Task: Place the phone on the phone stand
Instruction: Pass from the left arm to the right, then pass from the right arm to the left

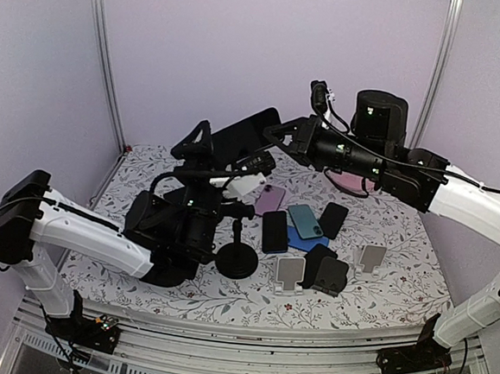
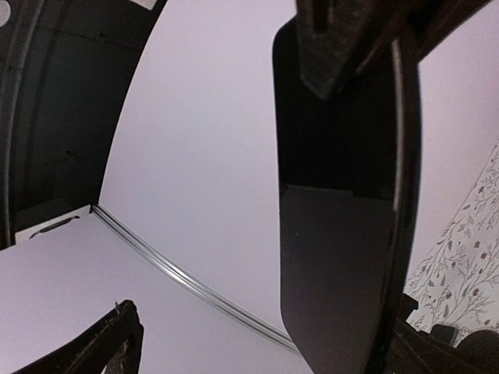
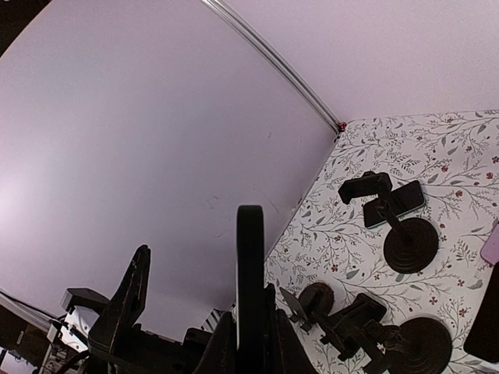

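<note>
A black phone (image 1: 247, 131) hangs in the air over the back of the table, tilted. My right gripper (image 1: 282, 136) is shut on its right end. In the right wrist view the phone (image 3: 249, 265) shows edge-on, pinched between the right gripper's (image 3: 250, 331) fingers. My left gripper (image 1: 206, 145) stands open around the phone's left end. In the left wrist view the phone (image 2: 343, 234) is a dark slab near the right finger of the left gripper (image 2: 265, 312), with a wide gap to the other finger (image 2: 109, 343). A black phone stand (image 1: 237, 257) on a round base stands below.
Several phones lie on the floral cloth: pink (image 1: 269, 197), teal (image 1: 305, 220), black (image 1: 274, 230) and another black (image 1: 332, 219). Two white stands (image 1: 289, 273) (image 1: 369, 257) and a dark one (image 1: 330, 276) sit near the front. Another black stand (image 3: 411, 243) with a phone beside it stands by the wall.
</note>
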Motion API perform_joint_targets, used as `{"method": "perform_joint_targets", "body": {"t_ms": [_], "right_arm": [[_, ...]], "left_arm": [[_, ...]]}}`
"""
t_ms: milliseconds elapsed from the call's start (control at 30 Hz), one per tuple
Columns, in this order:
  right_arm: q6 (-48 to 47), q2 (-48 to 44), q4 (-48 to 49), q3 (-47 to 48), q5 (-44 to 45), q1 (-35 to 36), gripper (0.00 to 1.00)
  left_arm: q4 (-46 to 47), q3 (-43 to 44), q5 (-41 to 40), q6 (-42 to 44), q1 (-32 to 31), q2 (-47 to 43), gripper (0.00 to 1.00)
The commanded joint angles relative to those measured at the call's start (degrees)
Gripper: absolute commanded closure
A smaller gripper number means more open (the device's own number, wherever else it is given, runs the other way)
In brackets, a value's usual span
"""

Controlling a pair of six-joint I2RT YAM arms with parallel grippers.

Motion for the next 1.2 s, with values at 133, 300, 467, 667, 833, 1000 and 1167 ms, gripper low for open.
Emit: {"method": "perform_joint_targets", "body": {"t_ms": [133,300,467,667,833,1000,1167], "right_arm": [[-9.6,-3.2,-3.3,6.1,5.2,0.0,0.98],[-13.9,-5.1,-9.0,7.4,6.0,0.1,0.98],[-19.0,-7.6,-17.4,9.6,5.3,0.1,0.98],[-24.1,-7.3,-25.0,13.2,-2.0,0.1,0.98],[-27.2,-6.9,-27.4,13.7,-11.3,0.1,0.98],[-28.8,-5.5,-28.9,12.1,-16.7,0.2,0.98],[-30.6,-5.6,-28.9,9.8,-19.5,1.8,0.98]], "left_arm": [[-13.1,-3.3,-6.5,-24.5,-2.1,-11.2,0.03],[-63.4,1.3,-2.7,-67.9,-4.4,-21.2,0.03],[-91.1,3.3,17.4,-100.0,-3.7,-36.3,0.03],[-94.9,-0.1,37.6,-112.5,1.6,-45.7,0.05],[-94.5,-4.1,60.9,-120.2,10.9,-49.0,0.13],[-91.1,-7.5,76.6,-123.5,13.4,-48.7,0.19],[-88.0,-10.4,81.7,-125.4,13.4,-48.0,0.25]]}}
